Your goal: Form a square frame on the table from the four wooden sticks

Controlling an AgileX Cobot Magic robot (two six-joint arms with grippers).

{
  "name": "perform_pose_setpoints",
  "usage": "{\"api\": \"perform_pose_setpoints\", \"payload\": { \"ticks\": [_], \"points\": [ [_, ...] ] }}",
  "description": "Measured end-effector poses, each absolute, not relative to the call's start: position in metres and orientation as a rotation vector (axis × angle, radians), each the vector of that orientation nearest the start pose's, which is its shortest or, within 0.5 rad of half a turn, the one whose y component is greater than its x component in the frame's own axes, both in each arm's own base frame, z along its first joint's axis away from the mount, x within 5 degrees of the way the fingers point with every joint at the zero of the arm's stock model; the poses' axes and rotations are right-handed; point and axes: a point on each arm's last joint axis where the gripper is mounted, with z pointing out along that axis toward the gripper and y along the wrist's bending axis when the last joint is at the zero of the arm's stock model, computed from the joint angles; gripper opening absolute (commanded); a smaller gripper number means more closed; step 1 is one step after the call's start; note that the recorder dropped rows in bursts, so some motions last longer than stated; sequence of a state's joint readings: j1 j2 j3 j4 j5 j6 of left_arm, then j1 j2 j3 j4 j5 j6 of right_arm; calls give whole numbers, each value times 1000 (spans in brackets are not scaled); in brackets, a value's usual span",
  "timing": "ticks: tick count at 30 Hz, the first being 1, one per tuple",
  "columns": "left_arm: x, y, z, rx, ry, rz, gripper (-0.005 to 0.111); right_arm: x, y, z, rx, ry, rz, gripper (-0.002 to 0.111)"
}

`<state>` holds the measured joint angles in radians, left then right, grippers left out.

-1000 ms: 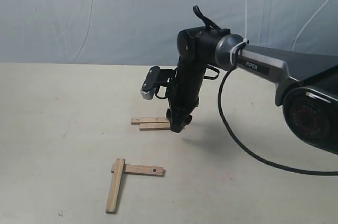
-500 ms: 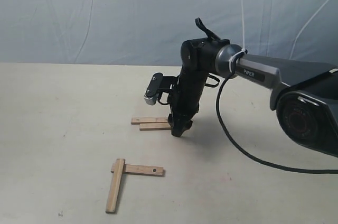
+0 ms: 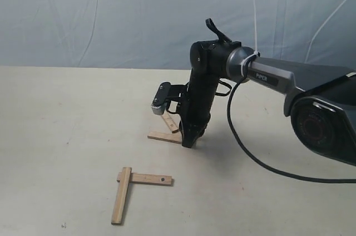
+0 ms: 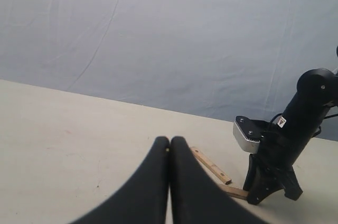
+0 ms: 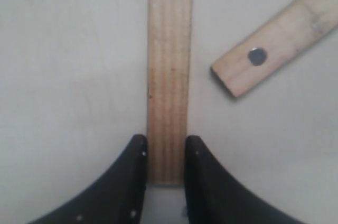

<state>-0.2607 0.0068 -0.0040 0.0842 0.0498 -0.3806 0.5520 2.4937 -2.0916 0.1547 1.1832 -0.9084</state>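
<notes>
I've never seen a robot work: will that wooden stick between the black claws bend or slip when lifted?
The stick looks like straight-grained wood, so it probably stays stiff. Thin and flat, it is likely light and won't roll. The right gripper pinches only one end, by the narrow edges, so it may pivot or slip.

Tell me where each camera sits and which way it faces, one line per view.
Exterior: off the arms, looking across the table toward the backdrop; shows the right arm.
Left wrist: looks low across the table; its shut left gripper foreground, right arm beyond.
Right wrist: looks down; the right gripper clamps the gripped stick.
Shared: all three show the gripped stick.
</notes>
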Motion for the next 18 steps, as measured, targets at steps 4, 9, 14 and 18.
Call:
{"api": "perform_pose_setpoints", "payload": {
  "ticks": [4,9,14,18],
  "points": [
    [55,-14,210,-31,1552,-439,0,416,275,118,-1997,2297,255,-1],
    [55,-14,210,-31,1552,-439,0,413,278,135,-1955,2287,311,-1],
    [55,-14,210,-31,1552,-439,0,412,274,163,-1672,2474,282,-1],
    [55,-14,210,-31,1552,-439,0,400,265,178,-1383,2681,281,-1]
  ]
}}
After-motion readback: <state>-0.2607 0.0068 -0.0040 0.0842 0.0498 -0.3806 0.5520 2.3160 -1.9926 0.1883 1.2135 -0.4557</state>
